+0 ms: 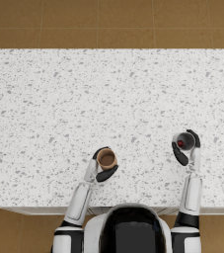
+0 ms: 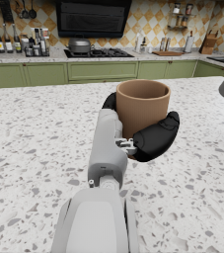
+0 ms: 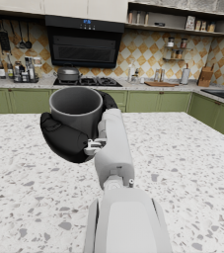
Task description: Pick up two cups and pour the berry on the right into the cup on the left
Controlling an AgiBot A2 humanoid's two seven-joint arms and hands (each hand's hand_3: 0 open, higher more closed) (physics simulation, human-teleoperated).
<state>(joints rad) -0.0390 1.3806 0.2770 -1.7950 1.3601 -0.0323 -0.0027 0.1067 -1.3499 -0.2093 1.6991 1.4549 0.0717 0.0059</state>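
Observation:
A brown cup (image 1: 106, 158) stands upright in my left hand (image 1: 102, 169), whose dark fingers wrap its sides. In the left wrist view the brown cup (image 2: 142, 106) is gripped by the left hand (image 2: 150, 137) just above the counter. My right hand (image 1: 184, 149) holds a grey cup (image 1: 185, 141) with a red berry (image 1: 181, 144) inside. The right wrist view shows the grey cup (image 3: 76, 109) upright in the right hand (image 3: 66, 136); the berry is hidden there. The cups are well apart, brown on the left, grey on the right.
A white speckled stone counter (image 1: 84, 99) spans the head view, its near edge just before my body. Beyond its far edge lies brown tiled floor (image 1: 108, 22). Green kitchen cabinets (image 2: 98, 71) with a stove stand far behind.

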